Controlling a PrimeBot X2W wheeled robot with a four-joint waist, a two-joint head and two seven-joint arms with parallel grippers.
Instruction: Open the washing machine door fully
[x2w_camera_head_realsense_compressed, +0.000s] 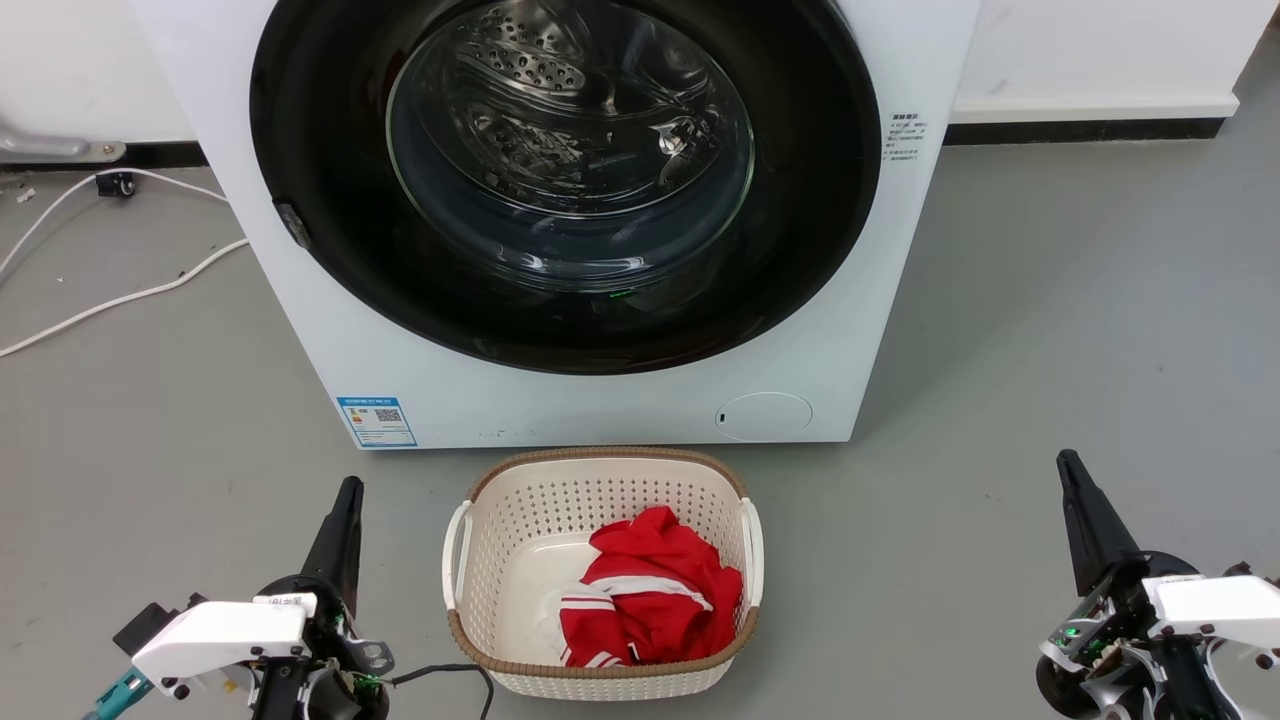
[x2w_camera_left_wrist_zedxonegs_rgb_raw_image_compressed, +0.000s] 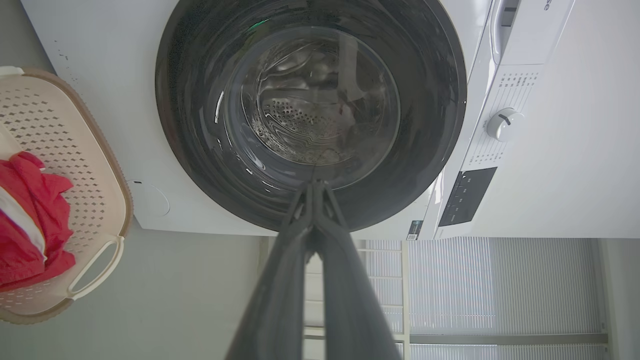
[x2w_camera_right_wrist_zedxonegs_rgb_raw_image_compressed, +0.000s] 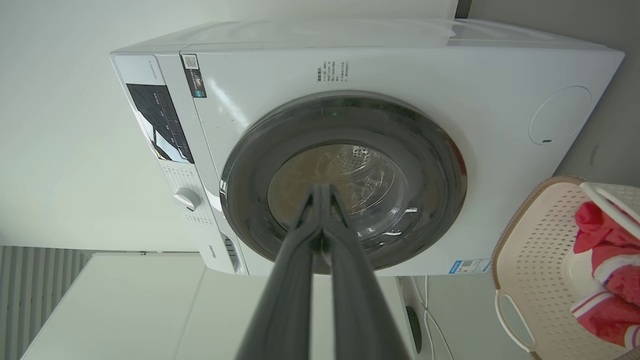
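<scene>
Left gripper (x2w_camera_head_realsense_compressed: 348, 492): nearest the lens at lower left, fingers pressed together on nothing, tips aimed toward the machine, well short of it.
Right gripper (x2w_camera_head_realsense_compressed: 1068, 468): lower right, fingers likewise closed and empty, standing wide of the machine's right edge.
Laundry basket (x2w_camera_head_realsense_compressed: 600, 456): on the grey floor between the two grippers, just in front of the machine, a red garment (x2w_camera_head_realsense_compressed: 650, 590) bundled inside.
Washing machine door (x2w_camera_head_realsense_compressed: 565, 180): shut, flush against the white front of the washing machine (x2w_camera_head_realsense_compressed: 600, 405); round, glossy black, with the steel drum visible through its glass centre; ahead of and above both sets of fingertips.
Grey notch (x2w_camera_head_realsense_compressed: 293, 225): on the door's left rim near mid-height; probably the pull point, though too small to confirm.
Nearer arm: the left, by judgement. Notch almost straight ahead of its fingertips, with the right gripper a full door-width away.
Likely swing: away from the notch, toward the right side.
Stage: the very start, with the approach not yet made.
Next move calls for: raising the left fingers to the notch and parting them to hook the rim.
</scene>
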